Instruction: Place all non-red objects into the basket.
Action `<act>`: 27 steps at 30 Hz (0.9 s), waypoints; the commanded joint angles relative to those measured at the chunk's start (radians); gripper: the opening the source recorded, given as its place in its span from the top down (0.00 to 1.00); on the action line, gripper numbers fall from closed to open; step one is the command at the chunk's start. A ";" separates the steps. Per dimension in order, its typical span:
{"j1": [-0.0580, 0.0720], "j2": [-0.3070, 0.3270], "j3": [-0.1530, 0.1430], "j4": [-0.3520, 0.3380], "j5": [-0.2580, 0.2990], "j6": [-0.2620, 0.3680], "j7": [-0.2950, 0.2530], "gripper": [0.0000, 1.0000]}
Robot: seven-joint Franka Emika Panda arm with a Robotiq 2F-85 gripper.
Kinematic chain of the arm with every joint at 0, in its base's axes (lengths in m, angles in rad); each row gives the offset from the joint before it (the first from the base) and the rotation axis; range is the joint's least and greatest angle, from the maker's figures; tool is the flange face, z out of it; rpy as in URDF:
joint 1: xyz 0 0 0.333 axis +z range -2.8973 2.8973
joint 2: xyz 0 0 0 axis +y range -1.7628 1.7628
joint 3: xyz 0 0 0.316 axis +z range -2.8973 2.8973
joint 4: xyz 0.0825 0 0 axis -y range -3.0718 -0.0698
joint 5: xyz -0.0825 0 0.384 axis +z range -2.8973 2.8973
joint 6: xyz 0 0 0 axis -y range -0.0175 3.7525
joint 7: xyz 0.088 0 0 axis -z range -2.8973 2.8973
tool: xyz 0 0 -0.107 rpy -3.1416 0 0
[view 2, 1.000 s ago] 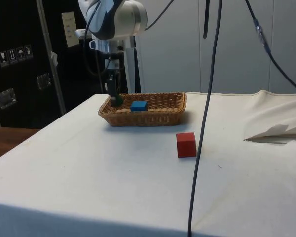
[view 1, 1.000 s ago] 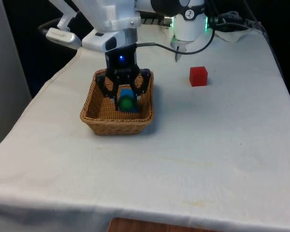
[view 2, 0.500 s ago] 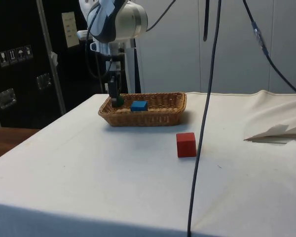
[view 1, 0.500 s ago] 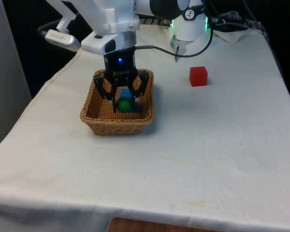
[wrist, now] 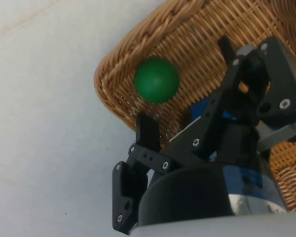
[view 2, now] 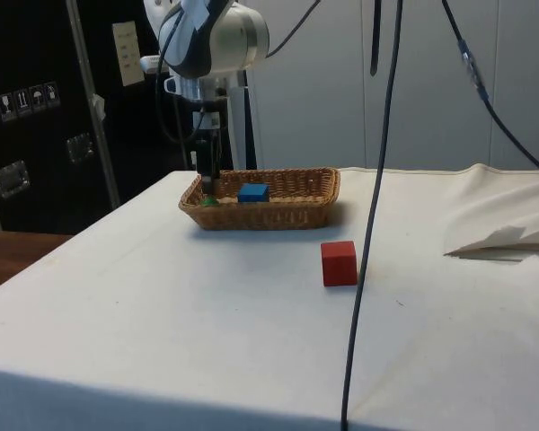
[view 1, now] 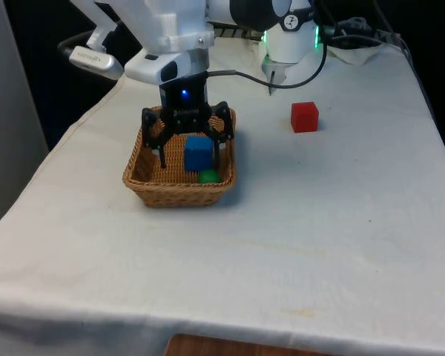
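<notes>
Wrist view: smooth green ball (wrist: pixel 157 80) in woven basket (wrist: pixel 119 107).

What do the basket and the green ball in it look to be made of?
Basket: woven wicker or rattan, tan, matte; the braided rim and ribbed weave show in the wrist view. Green ball: smooth and evenly coloured with a faint sheen, probably plastic or painted wood; the look leaves it open.

The basket (view 1: pixel 144 167) was rough woven wicker; the green ball (wrist: pixel 157 80) looked smooth and matt; white cloth covered the bench (view 1: pixel 297 222).
</notes>
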 commanded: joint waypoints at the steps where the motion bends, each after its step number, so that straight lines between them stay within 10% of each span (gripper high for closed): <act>1: 0.001 0.002 -0.001 0.001 0.001 0.006 0.002 0.00; 27: 0.018 -0.143 -0.042 -0.048 -0.010 -0.132 0.078 0.00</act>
